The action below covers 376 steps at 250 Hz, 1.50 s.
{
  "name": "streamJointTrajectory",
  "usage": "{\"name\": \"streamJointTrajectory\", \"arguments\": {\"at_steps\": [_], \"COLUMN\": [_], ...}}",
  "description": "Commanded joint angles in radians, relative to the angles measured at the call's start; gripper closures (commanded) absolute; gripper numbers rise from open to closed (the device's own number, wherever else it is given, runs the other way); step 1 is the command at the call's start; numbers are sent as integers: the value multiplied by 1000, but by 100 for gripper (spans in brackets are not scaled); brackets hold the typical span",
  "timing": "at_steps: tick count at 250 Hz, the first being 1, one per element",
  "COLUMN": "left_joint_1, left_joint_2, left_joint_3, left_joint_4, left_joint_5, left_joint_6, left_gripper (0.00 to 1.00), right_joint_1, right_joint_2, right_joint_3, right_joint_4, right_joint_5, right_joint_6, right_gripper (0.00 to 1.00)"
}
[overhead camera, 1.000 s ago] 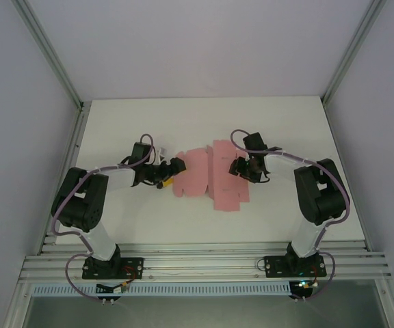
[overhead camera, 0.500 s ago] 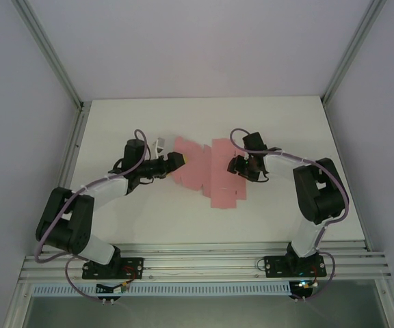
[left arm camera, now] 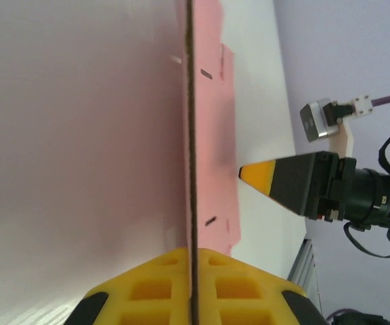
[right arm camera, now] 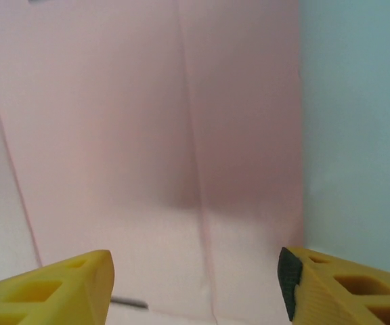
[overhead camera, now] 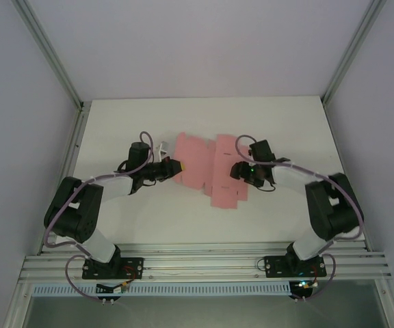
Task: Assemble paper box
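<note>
Pink card, the paper box (overhead camera: 200,171) lies unfolded at the middle of the table (overhead camera: 128,130), its left edge pinched by the closed left fingers (left arm camera: 147,296), probably to raise that flap, while the right fingers (right arm camera: 59,286) hang open over its right part, perhaps to steady it.

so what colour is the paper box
The paper box is plain salmon pink, clearest in the top external view.
</note>
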Motion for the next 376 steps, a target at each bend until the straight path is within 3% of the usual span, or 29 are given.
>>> {"name": "streamJointTrajectory", "arguments": {"at_steps": [1, 76, 137, 183, 222, 252, 264, 305, 347, 363, 370, 376], "left_joint_1": [3, 5, 4, 5, 6, 6, 6, 5, 6, 6, 6, 4], "left_joint_2": [-66, -25, -82, -135, -228, -348, -392, -467, -465, -471, -477, -488], "left_joint_3": [-69, -167, -155, -161, -183, -180, -182, -201, -209, -210, -205, -196], "left_joint_4": [281, 890, 883, 725, 502, 244, 173, 121, 129, 110, 72, 19], "left_joint_5": [111, 248, 300, 270, 191, 103, 69, 32, 17, -14, -39, -71], "left_joint_6": [-32, -315, -333, -239, -91, 53, 88, 111, 92, 84, 94, 111], "left_gripper": [100, 100, 100, 100, 100, 100, 100, 100, 100, 100, 86, 65], "right_joint_1": [-75, -261, -295, -309, -313, -312, -313, -312, -312, -312, -311, -310], "right_joint_2": [-138, -375, -318, -284, -356, -479, -528, -601, -620, -632, -632, -631], "right_joint_3": [-99, -401, -464, -471, -384, -378, -365, -337, -320, -305, -284, -255], "right_joint_4": [83, 516, 776, 1088, 791, 624, 550, 512, 531, 486, 425, 345], "right_joint_5": [-118, -512, -595, -723, -749, -687, -660, -761, -798, -785, -774, -762], "right_joint_6": [-40, -36, 18, 169, 101, 27, -8, 2, 23, -15, -46, -89], "right_gripper": [31, 28, 23, 38, 49, 49, 54, 69, 100, 100, 100, 100]}}
